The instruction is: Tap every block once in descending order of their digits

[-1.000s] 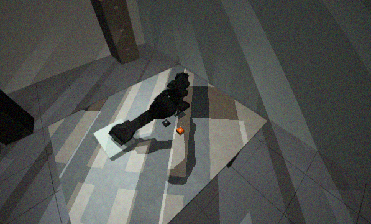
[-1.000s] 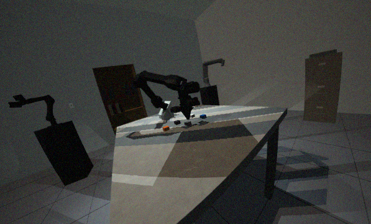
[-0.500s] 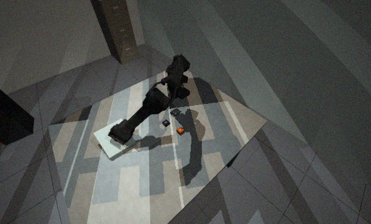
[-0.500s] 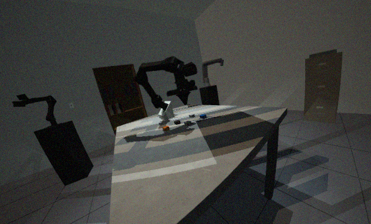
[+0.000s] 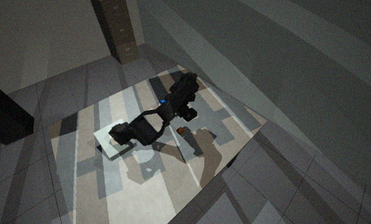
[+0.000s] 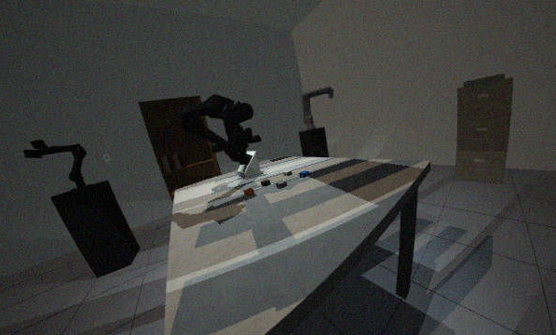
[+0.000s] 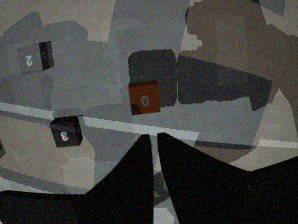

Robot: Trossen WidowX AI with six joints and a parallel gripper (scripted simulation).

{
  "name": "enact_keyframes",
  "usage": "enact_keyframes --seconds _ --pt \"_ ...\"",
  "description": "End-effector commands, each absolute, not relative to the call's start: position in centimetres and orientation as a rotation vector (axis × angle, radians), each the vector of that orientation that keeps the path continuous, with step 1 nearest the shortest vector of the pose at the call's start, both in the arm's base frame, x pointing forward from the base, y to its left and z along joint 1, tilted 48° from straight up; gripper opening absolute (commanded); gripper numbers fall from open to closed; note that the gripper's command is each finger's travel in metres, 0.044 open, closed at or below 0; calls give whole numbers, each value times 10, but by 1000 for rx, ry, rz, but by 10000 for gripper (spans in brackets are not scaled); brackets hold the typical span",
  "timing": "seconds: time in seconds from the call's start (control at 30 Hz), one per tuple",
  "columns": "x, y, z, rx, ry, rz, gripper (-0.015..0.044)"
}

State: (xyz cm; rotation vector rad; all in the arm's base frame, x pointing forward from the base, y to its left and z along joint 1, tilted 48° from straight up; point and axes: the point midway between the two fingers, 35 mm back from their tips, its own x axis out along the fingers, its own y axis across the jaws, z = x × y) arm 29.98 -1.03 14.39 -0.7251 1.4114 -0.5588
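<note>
Gripper up high, fingers together, nothing held. Wrist cam: orange "0" block ahead of tips; black "3" block lower L of it, grey "2" block upper L. Taps done? Can't tell; "0" prob. last.

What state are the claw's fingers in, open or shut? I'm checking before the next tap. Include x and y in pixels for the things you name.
Shut: in the wrist view, the claw's (image 7: pixel 154 134) tips nearly meet, with nothing between them.
</note>
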Motion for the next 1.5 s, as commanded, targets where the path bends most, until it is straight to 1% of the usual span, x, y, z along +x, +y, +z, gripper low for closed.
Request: enact_keyframes --seconds 0.0,0.1,0.23,0.3,1.1,1.23,1.37,1.47 --pt "291 -17 145 -747 1426 -552 20" --pt "293 -24 137 -745 1427 -550 20" --pt "298 -69 98 -747 1425 -552 20" --pt "298 -77 92 -749 1424 -555 20" --pt "300 -99 72 -750 1424 -556 20" --pt "300 -99 72 -750 1424 -556 20" --pt "298 -79 90 -748 1423 -554 20" --pt "298 -77 92 -749 1424 -555 20"
